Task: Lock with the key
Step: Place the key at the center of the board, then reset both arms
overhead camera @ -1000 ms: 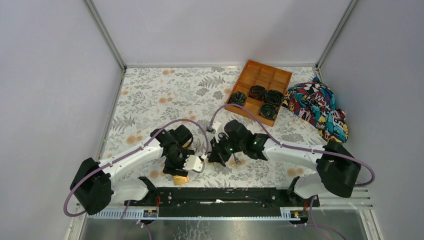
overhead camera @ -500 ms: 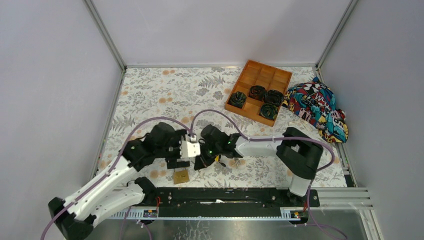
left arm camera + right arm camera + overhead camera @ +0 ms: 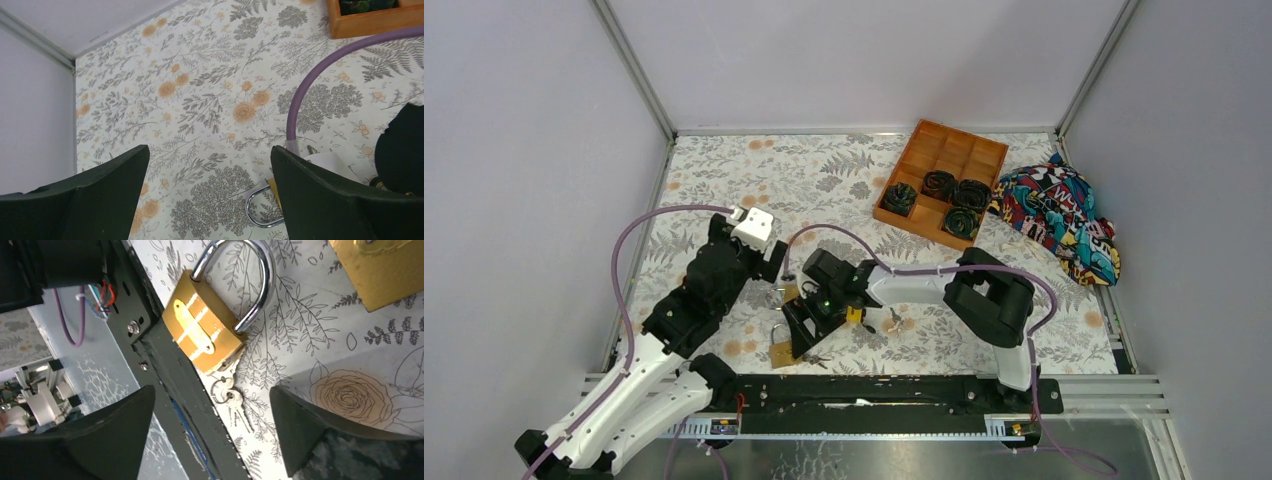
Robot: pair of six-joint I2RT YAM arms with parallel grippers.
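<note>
Currently no grip anywhere.
- right end effector (image 3: 211,392): fingers spread apart, hovering over brass padlock with steel shackle (image 3: 205,332), clamped on nothing.
- left end effector (image 3: 210,149): also spread wide, high above floral-print counter (image 3: 200,75), well apart from the work.
- Padlock lying face-up on counter, hard by black base rail (image 3: 165,365) at near edge; contact with rail not clear.
- small silver keys on a ring (image 3: 232,402) just beside keyhole end. Cannot tell if seated in keyhole or merely lying there. Shackle looks shut.
- second brass padlock (image 3: 380,270) near, at upper right of right wrist view.

Risks, as judged:
- Closing on keys: likely to pinch ring rather than key bow; small flat target on counter.
- Descending this close to rail: possible finger strike, or padlock shoved against rail.
- Turning key with body unheld: likely to spin whole padlock instead of cylinder; calls for left end effector down to pin body.
- Confusing the two padlocks, alike in colour.
- Snagging purple cable (image 3: 310,85) arching over counter.
</note>
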